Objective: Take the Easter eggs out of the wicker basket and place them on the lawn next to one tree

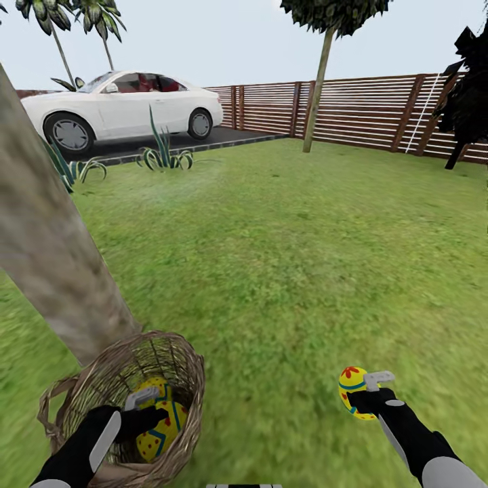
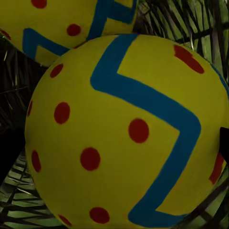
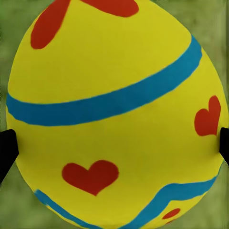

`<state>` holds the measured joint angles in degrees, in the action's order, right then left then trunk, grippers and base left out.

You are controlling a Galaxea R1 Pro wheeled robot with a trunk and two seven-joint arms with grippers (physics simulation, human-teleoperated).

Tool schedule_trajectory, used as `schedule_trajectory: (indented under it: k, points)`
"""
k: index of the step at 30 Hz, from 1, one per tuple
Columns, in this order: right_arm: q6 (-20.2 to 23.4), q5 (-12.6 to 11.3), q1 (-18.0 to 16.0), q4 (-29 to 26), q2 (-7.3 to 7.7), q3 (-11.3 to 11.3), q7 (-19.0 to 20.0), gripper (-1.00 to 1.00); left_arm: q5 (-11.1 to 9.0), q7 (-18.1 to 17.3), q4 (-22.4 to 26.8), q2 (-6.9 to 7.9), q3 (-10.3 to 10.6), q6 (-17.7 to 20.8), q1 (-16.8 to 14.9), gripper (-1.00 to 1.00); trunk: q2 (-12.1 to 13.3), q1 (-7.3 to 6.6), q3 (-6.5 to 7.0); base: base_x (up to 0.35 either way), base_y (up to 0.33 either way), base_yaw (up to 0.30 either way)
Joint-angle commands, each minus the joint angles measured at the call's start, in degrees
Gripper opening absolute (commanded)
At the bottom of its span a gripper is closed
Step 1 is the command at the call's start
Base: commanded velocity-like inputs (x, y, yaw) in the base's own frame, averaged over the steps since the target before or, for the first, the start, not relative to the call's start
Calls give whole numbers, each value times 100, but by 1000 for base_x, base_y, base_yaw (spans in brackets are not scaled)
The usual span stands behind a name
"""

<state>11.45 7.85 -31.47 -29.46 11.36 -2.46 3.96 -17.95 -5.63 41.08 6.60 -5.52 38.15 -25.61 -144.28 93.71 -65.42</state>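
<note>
The wicker basket (image 1: 181, 352) stands on the lawn (image 1: 291, 257) at the foot of a thick, mottled tree (image 1: 54, 271). Two Easter eggs lie in it, both yellow with blue zigzags and red dots: one (image 1: 161, 434) (image 2: 124, 133) in front and the other (image 1: 153, 388) (image 2: 67, 24) behind. My left gripper (image 1: 144, 407) reaches into the basket, its fingertips (image 2: 224, 143) at the sides of the front egg. Off to the right, my right gripper (image 1: 369, 394) is shut on a third egg (image 1: 352, 392) (image 3: 114, 114) with a red flower, hearts and blue bands, held just above the grass.
A white car (image 1: 122, 105) is parked on the dark driveway at the back left, with spiky plants (image 1: 163, 152) along its edge. A slatted wooden fence (image 1: 366, 108) runs across the back, with a thin-trunked tree (image 1: 318, 88) before it and a dark cypress (image 1: 468, 102) at right.
</note>
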Motion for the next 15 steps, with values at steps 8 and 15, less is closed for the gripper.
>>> schedule_trajectory:
  k: [8, 15]
  points:
    - [24, 59, 0, -7, -20, -27, 50, -100, 11, -26, 5, -9, -12, 26, 3, -100, 9, -21, 173, 0, 0, 0]
    - [24, 59, 0, -2, -20, -26, 53, -100, 20, -26, 5, -27, -10, 26, -2, -100, 19, -40, 328, 0, 0, 0]
